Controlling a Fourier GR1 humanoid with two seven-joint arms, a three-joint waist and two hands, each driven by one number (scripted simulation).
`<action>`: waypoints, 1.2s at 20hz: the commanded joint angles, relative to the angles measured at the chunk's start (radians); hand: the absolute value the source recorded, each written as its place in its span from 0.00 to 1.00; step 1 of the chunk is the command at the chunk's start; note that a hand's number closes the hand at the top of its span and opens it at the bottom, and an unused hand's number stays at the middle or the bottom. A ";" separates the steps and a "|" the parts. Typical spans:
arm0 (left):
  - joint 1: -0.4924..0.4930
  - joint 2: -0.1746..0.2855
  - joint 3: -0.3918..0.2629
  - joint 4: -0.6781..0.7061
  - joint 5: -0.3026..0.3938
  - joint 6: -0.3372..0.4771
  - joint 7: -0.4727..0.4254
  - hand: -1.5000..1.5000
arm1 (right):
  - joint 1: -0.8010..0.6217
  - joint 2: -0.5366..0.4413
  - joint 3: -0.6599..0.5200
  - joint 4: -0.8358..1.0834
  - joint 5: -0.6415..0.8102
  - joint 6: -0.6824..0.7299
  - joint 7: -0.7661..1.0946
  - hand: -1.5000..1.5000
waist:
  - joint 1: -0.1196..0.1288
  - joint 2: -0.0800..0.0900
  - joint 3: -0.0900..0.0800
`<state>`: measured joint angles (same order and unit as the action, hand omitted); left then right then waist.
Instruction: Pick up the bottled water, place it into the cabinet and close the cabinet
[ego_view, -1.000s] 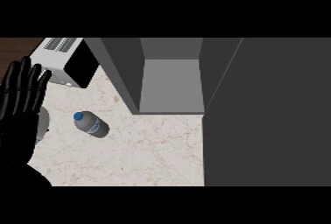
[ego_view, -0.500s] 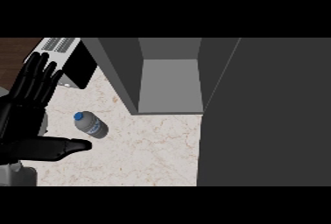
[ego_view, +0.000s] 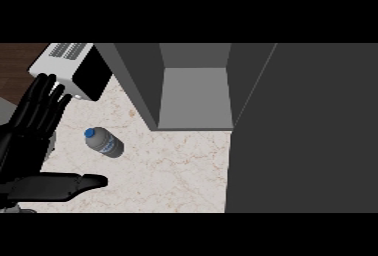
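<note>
The bottled water (ego_view: 103, 143) stands upright on the marble counter (ego_view: 173, 175), in the left part of it, with the blue cap on top. It touches nothing: there is bare counter on all sides of it, and more room toward the near edge and toward the right than toward the left. At the far left corner stands a white appliance (ego_view: 68, 62) with a black front, and the bottle is near this front but apart from it. The left hand (ego_view: 26, 145) shows along the counter's left edge; it is released, the fingers straight and together pointing to the far edge, the thumb spread out to the right below the bottle. The hand grasps nothing and stays just beside the bottle without touching it. The cabinet (ego_view: 193, 95) stands at the far edge in the middle, its grey inside visible, and its front left corner is well apart from the bottle. A wide dark grey panel (ego_view: 310, 130) covers the whole right side, so the free marble ends there.
</note>
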<state>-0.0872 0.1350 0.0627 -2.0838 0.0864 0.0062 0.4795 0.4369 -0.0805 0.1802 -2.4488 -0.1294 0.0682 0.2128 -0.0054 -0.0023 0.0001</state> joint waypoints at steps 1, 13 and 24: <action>0.041 -0.021 -0.029 -0.049 -0.046 0.030 0.036 0.00 | 0.191 -0.006 0.052 -0.165 -0.023 0.051 -0.026 0.00 | -0.009 -0.003 0.000; 0.100 0.004 0.097 0.163 -0.066 0.001 -0.191 0.00 | 0.305 0.016 0.151 -0.165 0.090 0.040 -0.123 0.00 | -0.007 0.000 -0.001; 0.000 -0.031 0.113 0.609 -0.107 0.000 -0.455 0.00 | 0.423 -0.039 0.127 -0.183 0.064 0.100 -0.242 0.00 | -0.018 0.002 -0.001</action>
<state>-0.0393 0.1200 0.1784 -1.6200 0.0081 -0.0090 0.0917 0.8108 -0.1050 0.2961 -2.4987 -0.0676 0.1656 -0.0568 -0.0211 -0.0018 -0.0008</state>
